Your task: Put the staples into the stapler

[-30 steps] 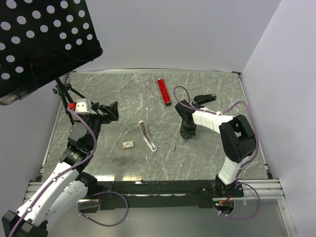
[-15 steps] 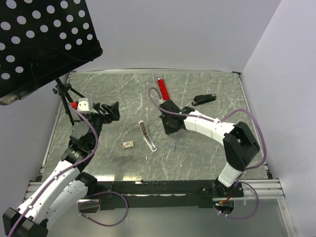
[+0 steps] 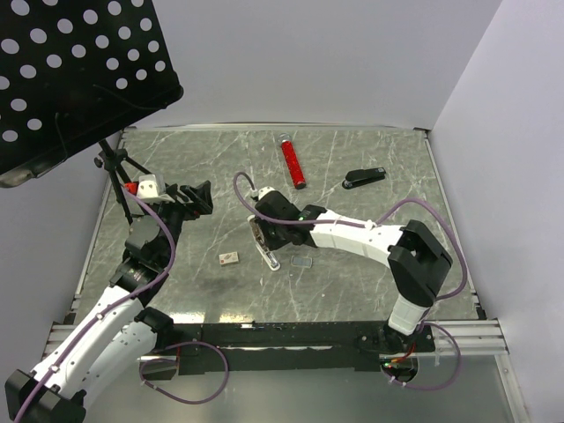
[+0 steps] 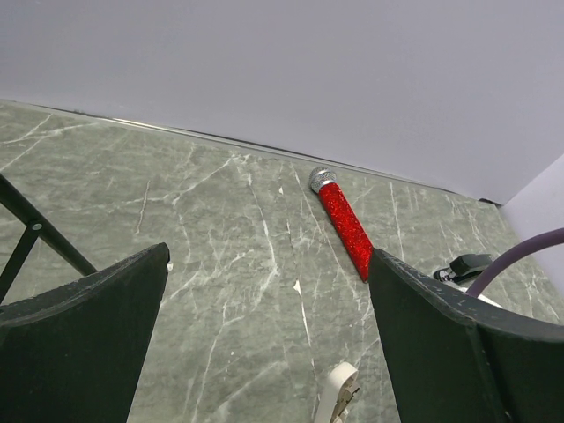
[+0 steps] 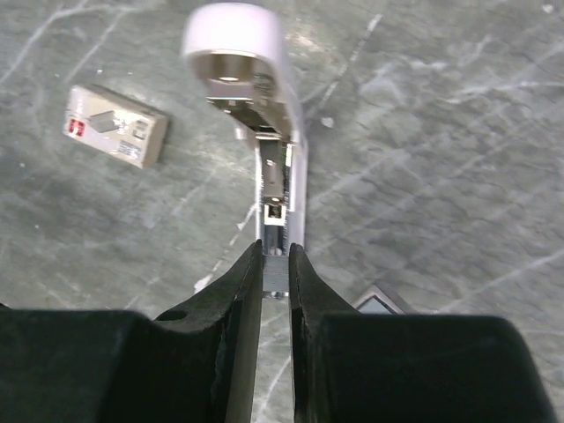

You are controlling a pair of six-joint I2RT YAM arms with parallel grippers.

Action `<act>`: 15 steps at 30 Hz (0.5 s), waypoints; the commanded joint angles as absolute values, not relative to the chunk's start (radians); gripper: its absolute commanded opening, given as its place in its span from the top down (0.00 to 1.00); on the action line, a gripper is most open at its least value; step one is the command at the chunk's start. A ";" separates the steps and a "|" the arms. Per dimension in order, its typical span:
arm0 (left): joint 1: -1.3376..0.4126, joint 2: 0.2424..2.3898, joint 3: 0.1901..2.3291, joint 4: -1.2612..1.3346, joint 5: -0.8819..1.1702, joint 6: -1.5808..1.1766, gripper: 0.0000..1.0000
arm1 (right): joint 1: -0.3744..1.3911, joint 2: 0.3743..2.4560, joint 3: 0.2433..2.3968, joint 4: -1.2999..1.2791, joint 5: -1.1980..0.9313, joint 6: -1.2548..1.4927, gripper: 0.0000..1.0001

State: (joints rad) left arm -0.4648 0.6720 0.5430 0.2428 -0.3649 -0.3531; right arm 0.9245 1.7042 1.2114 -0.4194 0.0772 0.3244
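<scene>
The stapler (image 3: 270, 256) is white and lies open at the table's middle, its metal channel (image 5: 277, 189) facing up and its rounded white end (image 4: 339, 397) toward the back. My right gripper (image 3: 264, 231) hangs just over it, shut on the staples (image 5: 276, 280), a short silver-grey strip pinched between the two black fingers. In the right wrist view the strip lines up with the near end of the channel, and I cannot tell whether it touches. My left gripper (image 3: 198, 198) stands open at the left, well away, with nothing between its fingers (image 4: 106, 308).
A beige box piece with a red mark (image 3: 229, 258) lies left of the stapler. A flat grey square (image 3: 302, 262) lies to its right. A red glittery tube (image 3: 293, 163) and a small black stapler-shaped item (image 3: 364, 177) sit farther back. A tripod stand (image 3: 110, 163) rises at the left.
My right arm has swung left from the table's right-centre to above the open white stapler, staying shut. The left arm has barely moved.
</scene>
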 commanded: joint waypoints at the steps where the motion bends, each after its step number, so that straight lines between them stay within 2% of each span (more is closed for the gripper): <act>1: -0.469 0.672 0.540 0.275 -0.374 -0.356 0.01 | 0.942 1.732 1.216 -0.345 0.080 0.339 0.85; 15: -0.469 0.667 0.540 0.275 -0.365 -0.351 0.01 | 0.954 1.776 1.172 -0.299 0.121 0.357 0.86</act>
